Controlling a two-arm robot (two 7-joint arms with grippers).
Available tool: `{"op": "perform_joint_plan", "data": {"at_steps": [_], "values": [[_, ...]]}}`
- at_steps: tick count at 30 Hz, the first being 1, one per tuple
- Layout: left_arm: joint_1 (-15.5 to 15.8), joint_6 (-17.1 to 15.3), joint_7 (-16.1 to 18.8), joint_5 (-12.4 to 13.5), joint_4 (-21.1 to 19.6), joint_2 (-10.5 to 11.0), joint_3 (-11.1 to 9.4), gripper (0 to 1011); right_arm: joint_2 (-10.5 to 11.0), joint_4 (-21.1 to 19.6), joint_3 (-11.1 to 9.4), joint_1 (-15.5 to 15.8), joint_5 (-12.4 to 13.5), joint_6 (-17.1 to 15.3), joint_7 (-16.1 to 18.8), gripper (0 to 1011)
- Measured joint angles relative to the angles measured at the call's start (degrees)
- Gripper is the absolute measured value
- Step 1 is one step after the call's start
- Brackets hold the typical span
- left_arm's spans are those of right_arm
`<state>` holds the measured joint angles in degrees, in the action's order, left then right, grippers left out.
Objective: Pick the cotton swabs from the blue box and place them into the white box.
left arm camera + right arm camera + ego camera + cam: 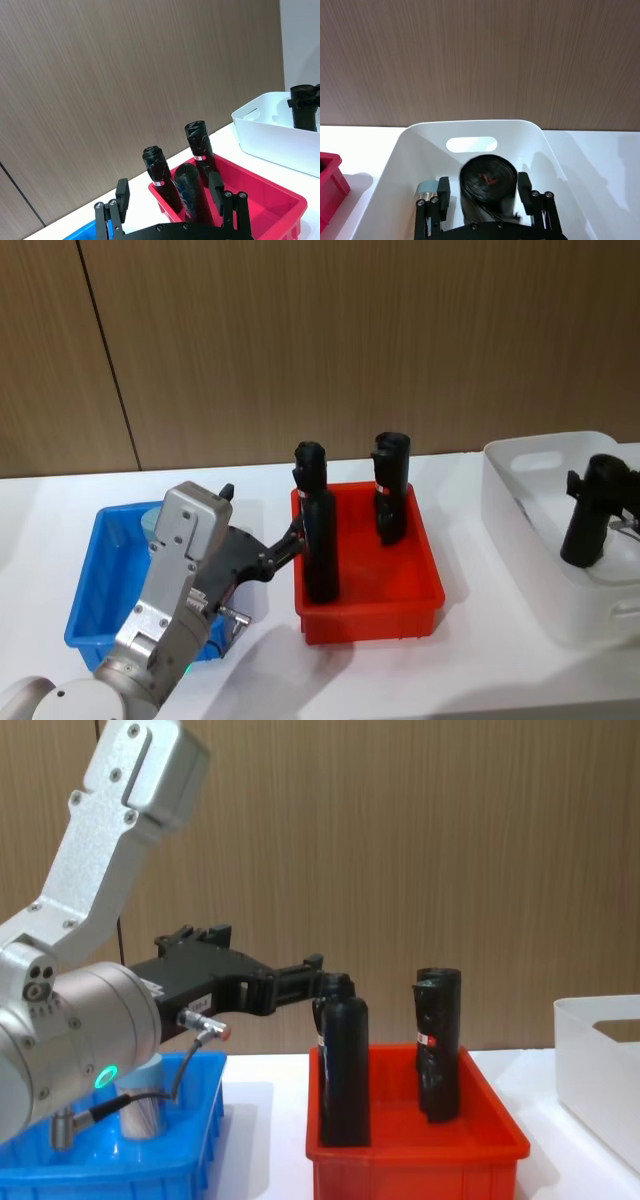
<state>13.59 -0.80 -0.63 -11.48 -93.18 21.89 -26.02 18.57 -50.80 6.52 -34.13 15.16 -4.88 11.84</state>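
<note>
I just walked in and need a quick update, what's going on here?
The left gripper reaches from over the blue box to the red bin, open, fingertips just short of the black rolls of plastic bags. The right gripper is at another black roll standing in the white box, beside one swab jar. Another jar sits in the blue box.

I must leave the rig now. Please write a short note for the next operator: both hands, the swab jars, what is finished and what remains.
Left hand: open, past the blue box, fingertips just short of the black rolls of plastic bags in the red bin, not at a swab jar.
Right hand: inside the white box, at another black roll.
Swabs: one jar in the white box; one jar in the blue box, under the left arm.
Done: one jar is in place.
Left: move the blue-box jar; the arm may hide others.
</note>
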Motion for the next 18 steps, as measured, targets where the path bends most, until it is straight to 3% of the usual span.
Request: {"op": "perform_joint_plan", "data": {"at_steps": [8, 18], "values": [[0.0, 0.0, 0.0, 0.0, 0.0, 0.0, 0.0, 1004, 0.0, 0.5, -0.1, -0.1, -0.1, 0.5, 0.3, 1002], [0.0, 0.0, 0.0, 0.0, 0.0, 0.0, 0.0, 1004, 0.2, -0.8, -0.4, 0.5, -0.1, 0.7, 0.5, 1002]]}}
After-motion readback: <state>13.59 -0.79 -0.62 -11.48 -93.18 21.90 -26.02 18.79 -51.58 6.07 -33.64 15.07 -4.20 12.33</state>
